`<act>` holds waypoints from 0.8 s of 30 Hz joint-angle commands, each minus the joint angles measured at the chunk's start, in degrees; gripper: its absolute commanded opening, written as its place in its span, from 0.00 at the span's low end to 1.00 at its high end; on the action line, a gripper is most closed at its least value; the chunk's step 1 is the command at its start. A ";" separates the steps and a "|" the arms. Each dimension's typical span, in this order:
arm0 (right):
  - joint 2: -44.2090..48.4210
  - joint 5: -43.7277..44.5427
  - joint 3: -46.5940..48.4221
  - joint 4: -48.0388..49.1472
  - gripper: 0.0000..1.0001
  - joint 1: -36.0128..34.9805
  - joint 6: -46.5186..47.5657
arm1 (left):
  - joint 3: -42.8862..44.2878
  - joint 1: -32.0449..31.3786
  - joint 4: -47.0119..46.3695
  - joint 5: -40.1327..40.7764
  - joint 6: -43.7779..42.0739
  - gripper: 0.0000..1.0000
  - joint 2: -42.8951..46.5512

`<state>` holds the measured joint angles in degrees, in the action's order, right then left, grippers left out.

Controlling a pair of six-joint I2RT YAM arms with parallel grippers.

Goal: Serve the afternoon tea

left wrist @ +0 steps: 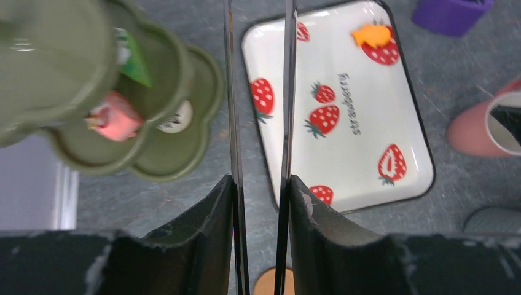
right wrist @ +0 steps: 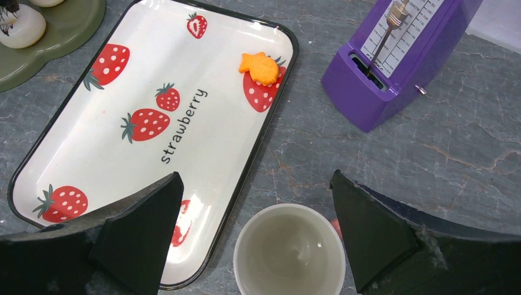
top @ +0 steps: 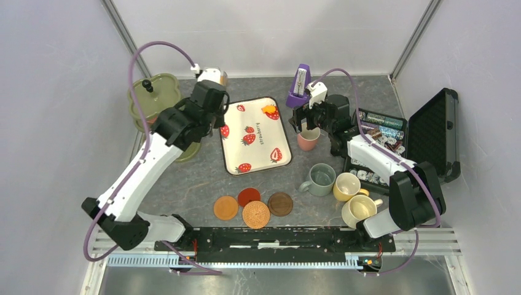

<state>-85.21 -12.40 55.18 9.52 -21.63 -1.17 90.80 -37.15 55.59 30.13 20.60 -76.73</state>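
Beside the strawberry tray (top: 261, 157), overhead: my right gripper (top: 304, 126) hangs above the pink mug (top: 309, 142).
Left wrist: my left gripper (left wrist: 259, 184) clenched on two thin metal strips (left wrist: 287, 92), olive stand (left wrist: 206, 92) alongside. Right wrist: my fingers (right wrist: 381, 227) released wide, mug below between them.

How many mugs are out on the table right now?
4: the pink mug sits below the open right hand; the grey-green mug, yellow mug and cream mug cluster at near right. None looks hidden.

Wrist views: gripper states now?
Left gripper: nearly closed, two thin shiny strips in its gap; whether it grips them cannot be told.
Right gripper: open, over pink mug.
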 commanded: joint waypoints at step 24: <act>0.26 -3.72 2.28 3.04 0.98 0.18 -1.62 | -5.37 17.10 -0.46 10.70 -7.72 0.40 8.58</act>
<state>-85.21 -13.65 55.18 9.65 -21.63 -1.67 85.47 -21.17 61.08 41.17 16.19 -67.77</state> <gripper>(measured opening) 0.979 0.408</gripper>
